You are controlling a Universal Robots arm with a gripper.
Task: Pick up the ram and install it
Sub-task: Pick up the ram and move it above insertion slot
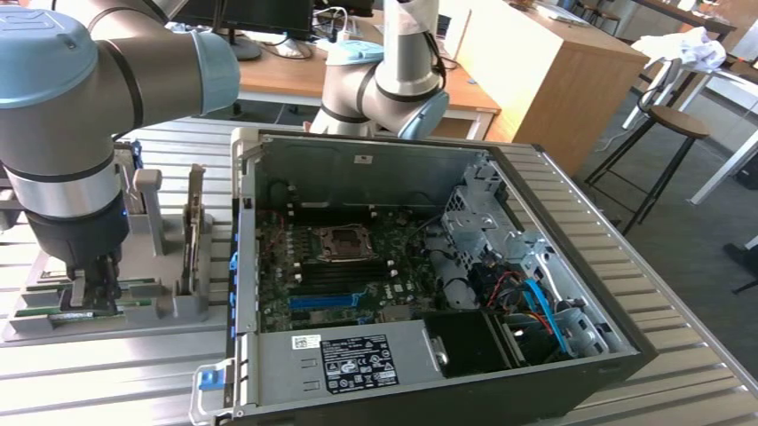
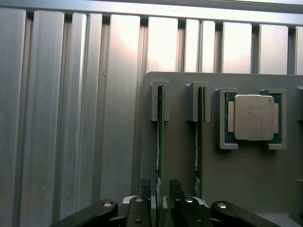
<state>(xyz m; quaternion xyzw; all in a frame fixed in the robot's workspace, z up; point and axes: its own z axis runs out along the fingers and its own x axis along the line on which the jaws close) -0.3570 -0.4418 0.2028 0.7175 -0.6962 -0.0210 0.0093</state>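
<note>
Black two-finger gripper (image 2: 160, 185): jaws open, straddling thin green ram stick (image 2: 160, 127) standing on edge in grey plastic holder (image 2: 246, 184); twin stick (image 2: 199, 137) just beside.

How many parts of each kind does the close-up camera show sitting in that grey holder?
Ram sticks: 2
Processor chip: 1
Total: 3
</note>
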